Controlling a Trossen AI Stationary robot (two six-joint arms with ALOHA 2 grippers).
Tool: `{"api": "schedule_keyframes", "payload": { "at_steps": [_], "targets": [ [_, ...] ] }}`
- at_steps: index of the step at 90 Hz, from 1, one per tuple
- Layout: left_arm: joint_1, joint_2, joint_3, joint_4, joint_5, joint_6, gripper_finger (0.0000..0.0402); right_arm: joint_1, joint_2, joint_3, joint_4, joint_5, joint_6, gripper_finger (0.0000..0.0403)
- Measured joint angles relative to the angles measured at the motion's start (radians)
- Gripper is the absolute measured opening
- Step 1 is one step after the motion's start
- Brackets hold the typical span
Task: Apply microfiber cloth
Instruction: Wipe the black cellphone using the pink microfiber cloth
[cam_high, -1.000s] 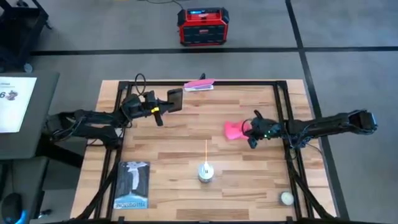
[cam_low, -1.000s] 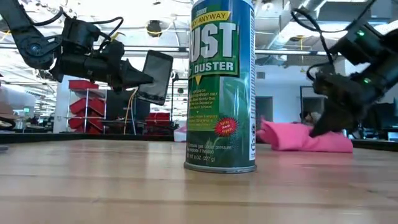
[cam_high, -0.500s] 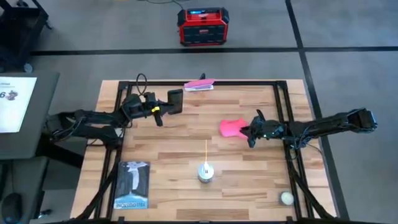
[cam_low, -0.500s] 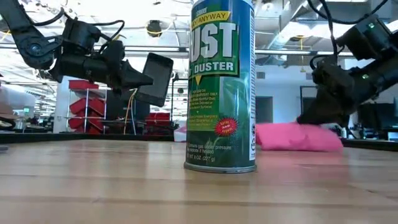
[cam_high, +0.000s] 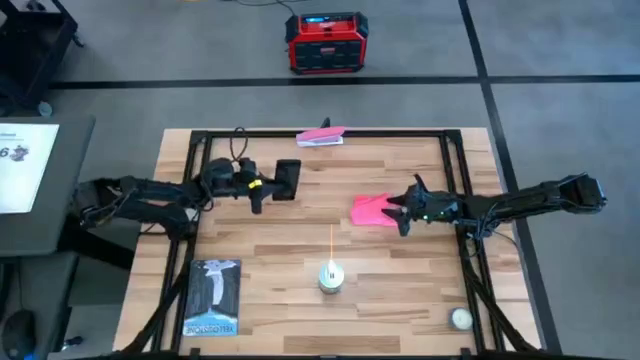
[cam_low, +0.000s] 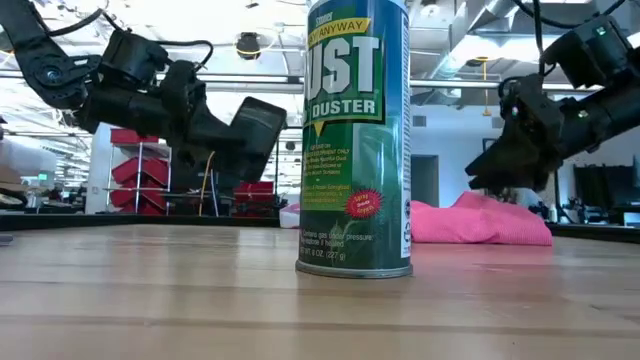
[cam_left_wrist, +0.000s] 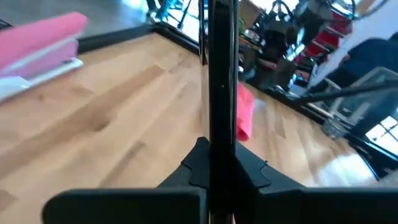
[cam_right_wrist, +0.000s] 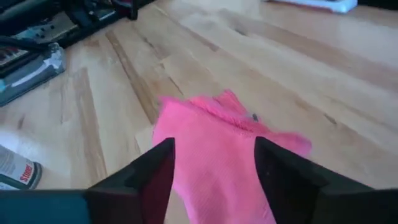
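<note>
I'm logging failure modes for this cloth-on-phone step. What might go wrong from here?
The right tool stands open over the microfiber cloth, which lies crumpled on the table; a pinch may catch only a fold. The left tool holds the phone by one edge in the air, so wiping pressure could tilt it. The duster can stands near a low sweep.

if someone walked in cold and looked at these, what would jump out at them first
Probably the bright pink microfiber cloth, lying crumpled on the wooden table right of centre, with the right gripper open at its edge. Next, the green duster can, standing upright near the table's front and filling the low view. Then the black phone, held above the table's left half by the left gripper.
</note>
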Motion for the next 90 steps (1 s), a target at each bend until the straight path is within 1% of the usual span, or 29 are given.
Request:
{"api": "schedule_keyframes", "payload": {
  "at_steps": [9,15,23,28,38,42,59,68,90],
  "targets": [
    [-0.013,0.0,0.0,-0.035,-0.071,0.015,0.0005,0.0,0.0,0.0,0.011,0.008,-0.029,0.0212],
    [-0.017,0.0,-0.008,-0.029,-0.089,0.017,0.0005,0.0,-0.004,0.0,0.006,0.01,-0.031,0.0212],
    [-0.017,0.0,-0.049,0.049,-0.089,0.003,0.0005,-0.001,-0.023,0.0,-0.01,0.014,-0.047,0.0212],
    [-0.016,0.0,-0.095,0.113,-0.09,-0.026,0.0005,-0.001,-0.044,0.0,-0.027,0.027,-0.055,0.0212],
    [-0.012,0.001,-0.195,0.247,-0.095,-0.132,0.0004,-0.01,-0.094,0.0,-0.057,0.038,-0.071,0.0212],
    [-0.013,0.002,-0.204,0.267,-0.094,-0.172,0.0004,-0.018,-0.115,0.0,-0.071,0.038,-0.073,0.0212],
    [-0.045,0.0,-0.186,0.171,-0.089,-0.259,0.0004,-0.043,-0.193,0.001,-0.11,0.036,-0.094,0.0212],
    [-0.046,0.002,-0.186,0.149,-0.081,-0.317,0.0004,-0.043,-0.238,0.001,-0.124,0.033,-0.107,0.0212],
    [-0.043,0.001,-0.185,0.049,-0.075,-0.484,0.0004,-0.064,-0.35,0.001,-0.223,0.031,-0.116,0.0212]
  ]
}}
